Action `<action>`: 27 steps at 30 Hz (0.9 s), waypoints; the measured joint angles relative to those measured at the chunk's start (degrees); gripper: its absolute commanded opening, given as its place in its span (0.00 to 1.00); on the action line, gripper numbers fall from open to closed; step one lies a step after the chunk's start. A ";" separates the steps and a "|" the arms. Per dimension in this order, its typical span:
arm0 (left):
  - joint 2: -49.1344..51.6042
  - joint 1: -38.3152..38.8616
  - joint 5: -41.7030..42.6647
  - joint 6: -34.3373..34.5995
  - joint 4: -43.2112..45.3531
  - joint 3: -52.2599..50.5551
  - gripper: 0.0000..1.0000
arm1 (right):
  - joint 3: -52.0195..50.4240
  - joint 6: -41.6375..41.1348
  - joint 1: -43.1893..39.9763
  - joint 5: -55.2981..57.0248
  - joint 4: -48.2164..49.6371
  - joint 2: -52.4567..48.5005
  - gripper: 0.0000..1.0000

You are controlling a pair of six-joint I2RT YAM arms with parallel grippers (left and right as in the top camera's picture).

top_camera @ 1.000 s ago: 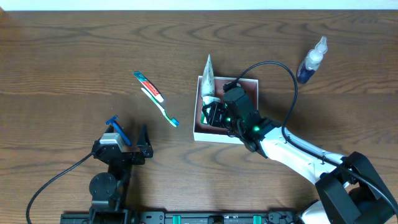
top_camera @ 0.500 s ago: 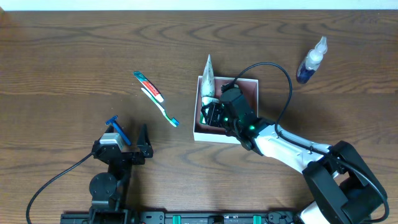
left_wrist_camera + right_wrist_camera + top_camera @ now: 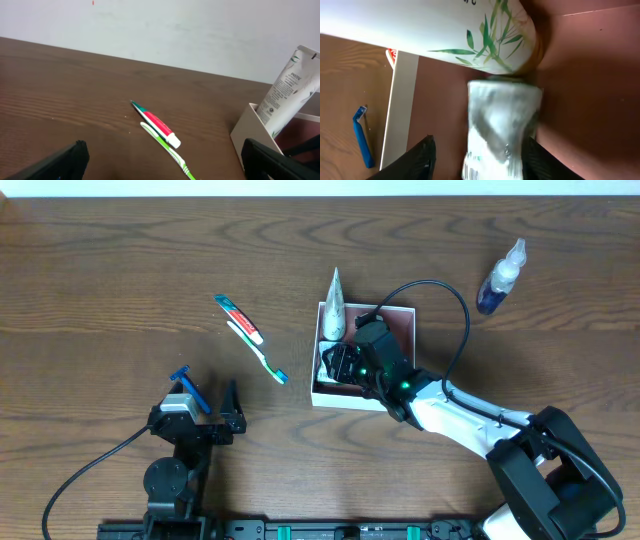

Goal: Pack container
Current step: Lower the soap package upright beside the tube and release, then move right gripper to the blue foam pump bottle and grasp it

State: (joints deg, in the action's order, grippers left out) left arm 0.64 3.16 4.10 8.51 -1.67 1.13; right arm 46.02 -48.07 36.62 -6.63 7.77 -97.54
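- PACKING IN PROGRESS: The container [image 3: 400, 320] sits on the table [image 3: 120, 260], and my right arm [image 3: 470, 420] reaches into it from its near-right corner.
- Main hazard, as I judge it: the white tube [image 3: 333, 300] leans tilted in the container's far-left corner, with its crimped top poking above the wall. A careless lift of the wrist could clip it, tipping it out or dragging the light box across the table.
- Second hazard: a crumpled packet [image 3: 502, 125] lies on the container's floor just beside the tube's lower end, between the right fingers [image 3: 417, 160]. If a finger snags the wrapping, the packet could ride out with the hand.
- The right fingers are spread. One stands clear of the packet, and the other is so near that I cannot tell whether it touches.
- Pose: the right arm is stretched low, with the wrist pitched down over the container's near-left part and its cable arching above the box.
- The left arm is folded back, well to the left of the container. The left fingers [image 3: 65, 160] are spread with nothing between them, and they point toward the toothbrush [image 3: 262, 352] and the small toothpaste [image 3: 238, 317] lying left of the container.
- A blue razor [image 3: 187, 387] lies close to the left arm, and a spray bottle [image 3: 500, 277] lies beyond the container's far-right corner.
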 measured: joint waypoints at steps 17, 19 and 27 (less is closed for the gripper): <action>0.00 0.00 0.00 0.00 0.00 0.00 0.98 | 0.81 0.04 -2.56 -4.83 -8.11 8.87 0.61; 0.00 0.00 0.00 0.00 0.00 0.00 0.98 | 2.05 0.09 -3.98 -6.14 -12.07 13.22 0.61; 0.00 0.00 0.02 0.00 0.00 0.00 0.98 | 5.38 3.06 -11.15 -5.33 -33.83 33.77 0.84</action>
State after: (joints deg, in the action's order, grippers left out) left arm 0.64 3.16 4.12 8.51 -1.67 1.13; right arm 51.40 -45.01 25.47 -11.97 -26.06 -63.77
